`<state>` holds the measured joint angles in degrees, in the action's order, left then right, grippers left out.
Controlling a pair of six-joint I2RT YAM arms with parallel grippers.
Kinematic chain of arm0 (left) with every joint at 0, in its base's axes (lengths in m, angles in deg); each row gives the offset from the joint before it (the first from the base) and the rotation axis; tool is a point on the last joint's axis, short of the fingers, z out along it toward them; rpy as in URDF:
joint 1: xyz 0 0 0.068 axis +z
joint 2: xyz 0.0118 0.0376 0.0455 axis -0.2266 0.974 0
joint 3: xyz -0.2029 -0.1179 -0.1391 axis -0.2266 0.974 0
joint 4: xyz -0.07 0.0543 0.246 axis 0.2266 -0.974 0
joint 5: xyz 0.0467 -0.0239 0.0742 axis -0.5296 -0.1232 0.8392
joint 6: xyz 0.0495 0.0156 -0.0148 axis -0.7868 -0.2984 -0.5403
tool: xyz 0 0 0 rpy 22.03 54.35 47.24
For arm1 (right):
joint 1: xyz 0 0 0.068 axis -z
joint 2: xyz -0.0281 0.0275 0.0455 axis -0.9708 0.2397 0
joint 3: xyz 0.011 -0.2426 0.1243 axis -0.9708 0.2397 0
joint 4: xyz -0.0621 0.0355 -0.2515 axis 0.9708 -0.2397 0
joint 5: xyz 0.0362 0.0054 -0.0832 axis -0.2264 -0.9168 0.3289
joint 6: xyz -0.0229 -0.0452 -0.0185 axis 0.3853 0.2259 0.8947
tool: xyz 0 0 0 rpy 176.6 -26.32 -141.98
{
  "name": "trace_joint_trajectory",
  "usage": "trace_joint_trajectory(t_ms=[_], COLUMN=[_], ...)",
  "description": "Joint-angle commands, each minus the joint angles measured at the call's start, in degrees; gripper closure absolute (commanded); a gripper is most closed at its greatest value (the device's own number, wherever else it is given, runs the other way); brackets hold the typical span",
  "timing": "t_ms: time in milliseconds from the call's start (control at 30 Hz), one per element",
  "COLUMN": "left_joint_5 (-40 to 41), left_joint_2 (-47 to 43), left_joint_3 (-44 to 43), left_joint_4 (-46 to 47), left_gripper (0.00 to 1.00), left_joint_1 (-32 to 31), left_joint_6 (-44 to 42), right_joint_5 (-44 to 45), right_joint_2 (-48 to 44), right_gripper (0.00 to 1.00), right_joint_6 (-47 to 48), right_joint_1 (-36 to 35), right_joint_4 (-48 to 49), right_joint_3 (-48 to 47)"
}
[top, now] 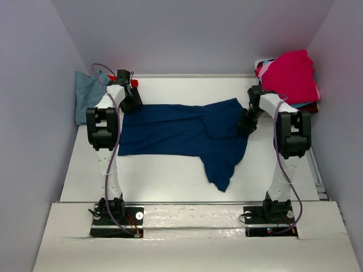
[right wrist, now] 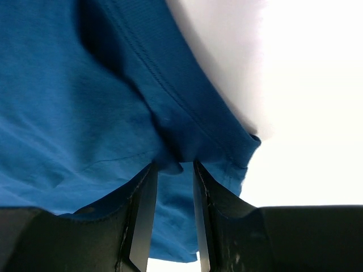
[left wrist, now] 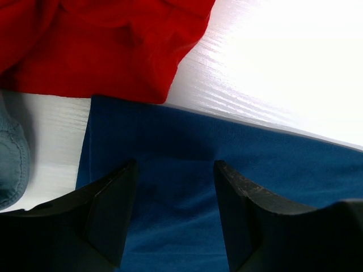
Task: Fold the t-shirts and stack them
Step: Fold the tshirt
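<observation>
A navy t-shirt [top: 181, 133] lies spread across the table, one end folded over and trailing toward the front. My left gripper [top: 129, 99] hovers over its far left corner, jaws part open with only navy cloth [left wrist: 227, 158] beneath them [left wrist: 176, 164]. My right gripper [top: 247, 126] is low at the shirt's right edge. Its jaws [right wrist: 173, 165] stand a narrow gap apart, and a small fold of the hem [right wrist: 170, 164] sits at the tips without filling the gap. A red t-shirt [left wrist: 102, 45] lies just beyond the navy corner.
A dusty blue-grey t-shirt [top: 88, 93] is crumpled against the left wall, its edge [left wrist: 11, 164] beside my left finger. A heap of magenta and other t-shirts [top: 292, 76] sits at the back right corner. White walls close in on both sides.
</observation>
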<state>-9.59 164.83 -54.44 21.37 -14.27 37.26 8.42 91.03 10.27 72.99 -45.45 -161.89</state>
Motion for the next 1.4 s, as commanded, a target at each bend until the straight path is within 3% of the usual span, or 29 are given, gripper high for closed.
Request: trace_joint_trajectory(t_ms=[0, 1000, 1367], left_joint_5=[0.76, 0.94, 0.50], left_joint_2=[0.47, 1.09, 1.44], left_joint_3=[-1.26, -0.91, -1.00], left_joint_4=[-1.49, -1.49, -1.40], left_gripper=[0.32, 0.32, 0.32], left_joint_1=[-0.15, 0.38, 0.38], left_joint_6=[-0.90, -1.08, -1.08], right_joint_5=[1.45, -1.89, -1.36], right_joint_2=[-3.36, 0.25, -0.37], right_gripper=[0.62, 0.63, 0.62], right_joint_6=[0.32, -1.09, -0.30], right_joint_1=[-0.55, -0.55, -0.55], right_joint_4=[0.04, 0.31, 0.31], right_joint_3=[1.18, -4.97, -2.78])
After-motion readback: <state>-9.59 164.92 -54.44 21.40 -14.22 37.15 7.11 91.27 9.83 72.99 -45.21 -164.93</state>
